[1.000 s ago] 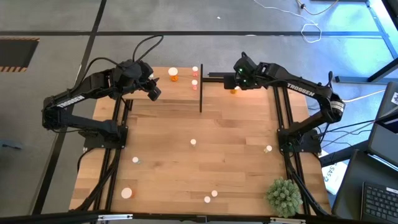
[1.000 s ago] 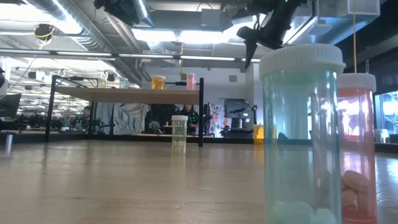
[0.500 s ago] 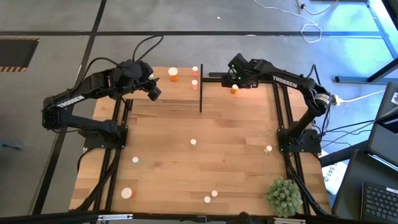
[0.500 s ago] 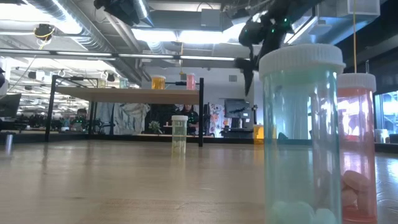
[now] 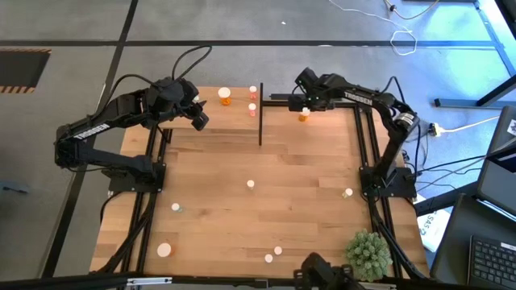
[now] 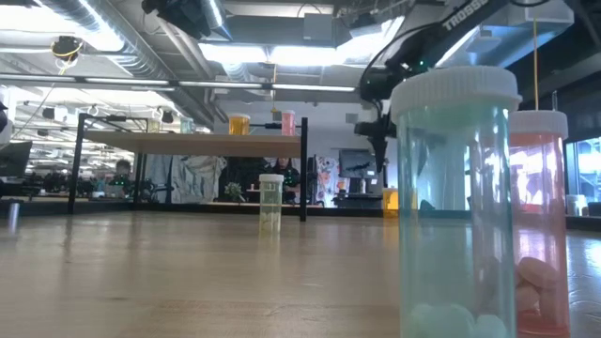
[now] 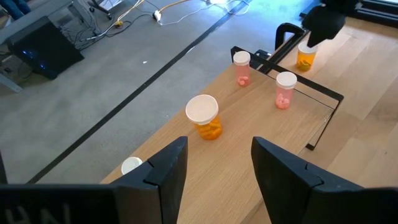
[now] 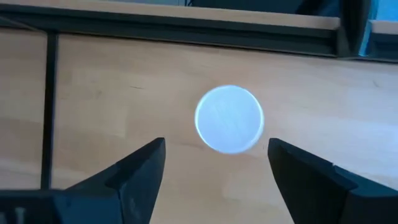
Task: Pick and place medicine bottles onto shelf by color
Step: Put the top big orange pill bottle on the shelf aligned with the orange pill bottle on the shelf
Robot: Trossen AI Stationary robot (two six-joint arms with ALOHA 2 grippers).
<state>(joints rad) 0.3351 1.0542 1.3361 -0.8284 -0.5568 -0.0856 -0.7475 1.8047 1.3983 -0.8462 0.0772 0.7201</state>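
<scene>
Right wrist view: hovering open-jawed, right gripper [image 8: 214, 165] above an orange bottle [image 8: 229, 119]; needing centring over the cap before descending.

A robotics lab inside an open-plan office, by the look of it: exposed silver ducts [image 6: 94, 28] and strip lights [image 6: 272, 56] overhead, grey carpet [image 5: 242, 32] crossed by loose cables [image 5: 403, 36], a laptop [image 5: 492, 258] beside the wooden table [image 5: 258, 217], and two dark arms [image 5: 105, 129] mounted on it.
</scene>
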